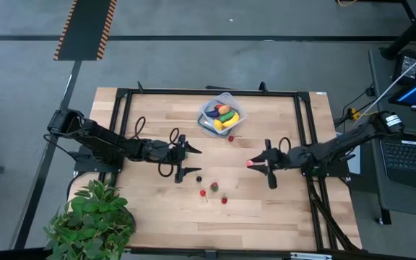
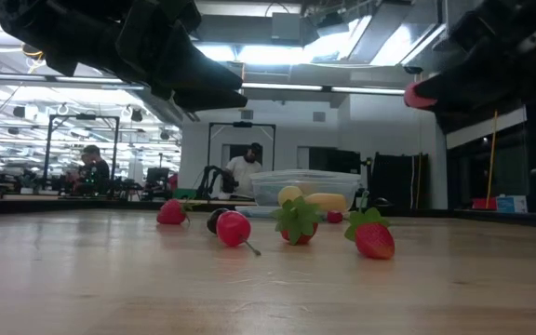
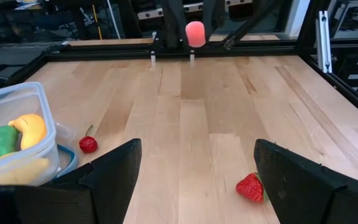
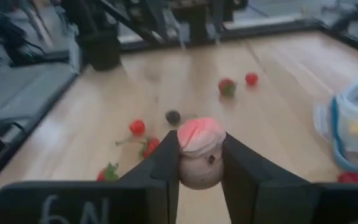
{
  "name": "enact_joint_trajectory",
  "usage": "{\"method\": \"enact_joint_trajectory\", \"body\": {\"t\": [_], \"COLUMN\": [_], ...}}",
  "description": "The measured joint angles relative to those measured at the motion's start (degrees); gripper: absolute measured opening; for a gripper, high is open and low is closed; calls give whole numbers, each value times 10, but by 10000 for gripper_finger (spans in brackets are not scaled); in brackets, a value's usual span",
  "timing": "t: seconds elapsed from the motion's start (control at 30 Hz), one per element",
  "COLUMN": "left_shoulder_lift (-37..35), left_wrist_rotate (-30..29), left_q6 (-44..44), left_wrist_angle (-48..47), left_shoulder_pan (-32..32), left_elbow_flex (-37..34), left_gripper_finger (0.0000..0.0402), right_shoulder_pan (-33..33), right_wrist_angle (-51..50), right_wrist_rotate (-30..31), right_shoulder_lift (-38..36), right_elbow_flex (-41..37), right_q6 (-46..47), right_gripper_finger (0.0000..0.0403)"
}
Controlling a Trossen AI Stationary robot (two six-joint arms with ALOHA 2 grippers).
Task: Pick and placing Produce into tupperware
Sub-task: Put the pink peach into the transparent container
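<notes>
Strawberries (image 2: 373,238) lie low on the surface (image 1: 266,209). Right hand (image 1: 255,164) squeezes a pink mushroom (image 4: 200,151); left hand (image 1: 191,160) gapes wide, empty.

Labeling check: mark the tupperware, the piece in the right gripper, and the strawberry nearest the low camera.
tupperware (image 1: 236,105): high view, bare rim corner.
pink piece (image 4: 200,134): right wrist view, pink top, clamped between the fingers.
strawberry (image 2: 375,241): low view, red body.

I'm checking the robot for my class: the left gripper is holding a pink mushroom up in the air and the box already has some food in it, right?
Almost. The right gripper is shut on the pink mushroom, as the right wrist view shows. The left gripper is open and empty. The box does hold food.
</notes>
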Motion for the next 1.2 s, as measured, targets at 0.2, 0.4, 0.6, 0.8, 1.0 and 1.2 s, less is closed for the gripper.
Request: {"method": "enact_joint_trajectory", "body": {"t": [0.2, 0.4, 0.6, 0.8, 1.0, 1.2], "left_shoulder_lift": [0, 0, 0, 0, 0, 0], "left_wrist_rotate": [0, 0, 0, 0, 0, 0], "left_q6": [0, 4, 4, 4, 5, 5], "left_wrist_angle": [0, 0, 0, 0, 0, 0], "left_shoulder_pan": [0, 0, 0, 0, 0, 0], "left_elbow_flex": [0, 0, 0, 0, 0, 0], "left_gripper_finger": [306, 306, 306, 306, 305, 305], "right_shoulder_pan": [0, 0, 0, -13, -37, -52], "right_wrist_angle": [121, 175, 179, 170, 154, 118], "right_wrist_rotate": [-27, -41, -40, -3, 18, 65], "right_shoulder_lift": [0, 0, 0, 0, 0, 0], "right_elbow_flex": [-66, -91, -91, -91, -90, -66], "right_q6": [-12, -14, -14, 0, 18, 11], "right_gripper_finger": [88, 88, 88, 88, 88, 88]}}
